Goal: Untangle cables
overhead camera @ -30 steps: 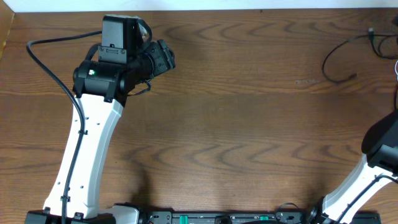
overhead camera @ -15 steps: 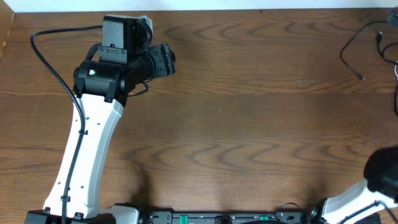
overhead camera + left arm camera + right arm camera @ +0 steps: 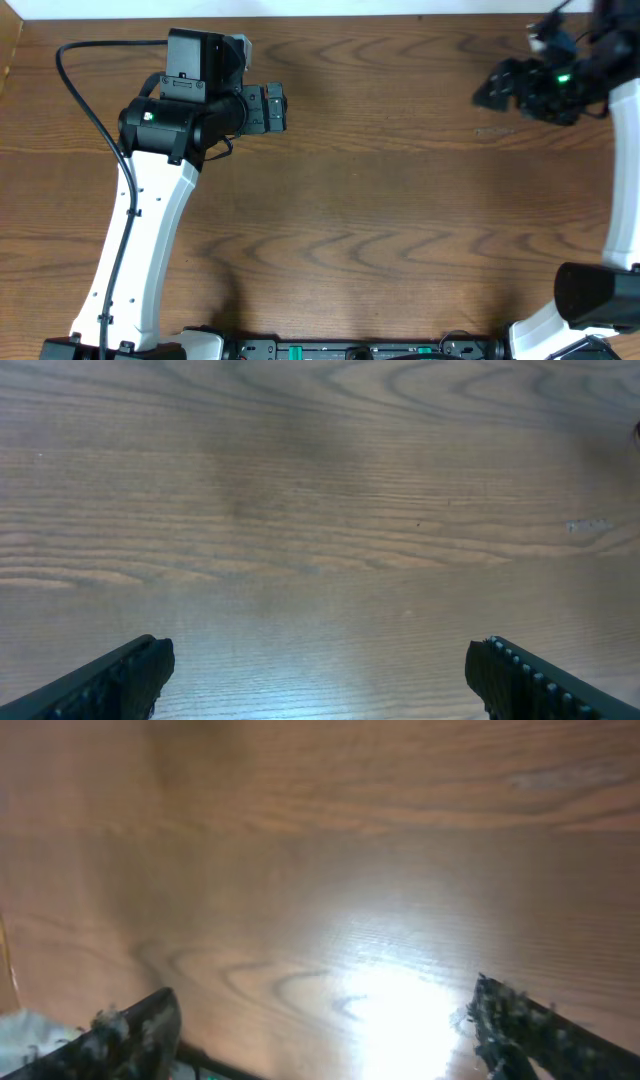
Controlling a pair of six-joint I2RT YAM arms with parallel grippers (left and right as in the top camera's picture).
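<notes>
No task cable shows clearly in any view. A thin dark strand shows at the table's far edge, just above the right arm. My right gripper is at the far right of the table, points left, and is open and empty. In the right wrist view its fingers stand wide apart over bare wood with a bright glare. My left gripper is at the far left, points right, and is open and empty. Its fingertips frame only bare wood in the left wrist view.
The brown wooden table fills the overhead view. The left arm's own black lead loops over the far left corner. A white wall edge runs along the table's far side.
The right arm has swung from the lower right corner up to the far right. It now covers the spot where a black cable lay. The left gripper has turned slightly.
</notes>
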